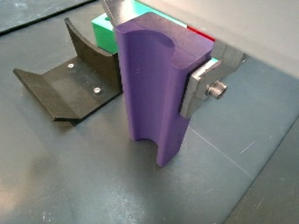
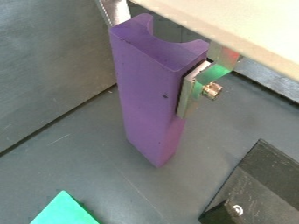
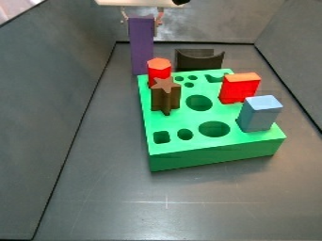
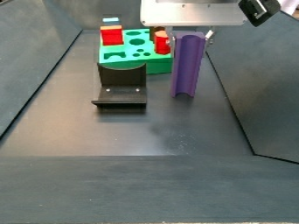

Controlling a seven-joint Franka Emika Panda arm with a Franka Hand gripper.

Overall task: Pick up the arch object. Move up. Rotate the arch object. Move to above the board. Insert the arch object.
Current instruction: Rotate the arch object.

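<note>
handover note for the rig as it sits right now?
Claw: closed on the top of the arch object, silver fingers on either side.
Arch object: upright, foot looks to be on the floor, beside the fixture, near the board.
Done: grasp.
Next: let go of the arch object.

Dark floor (image 4: 128,131) with board (image 3: 208,146), fixture (image 4: 121,90), gripper-held (image 4: 191,37) arch object (image 4: 187,66).
</note>
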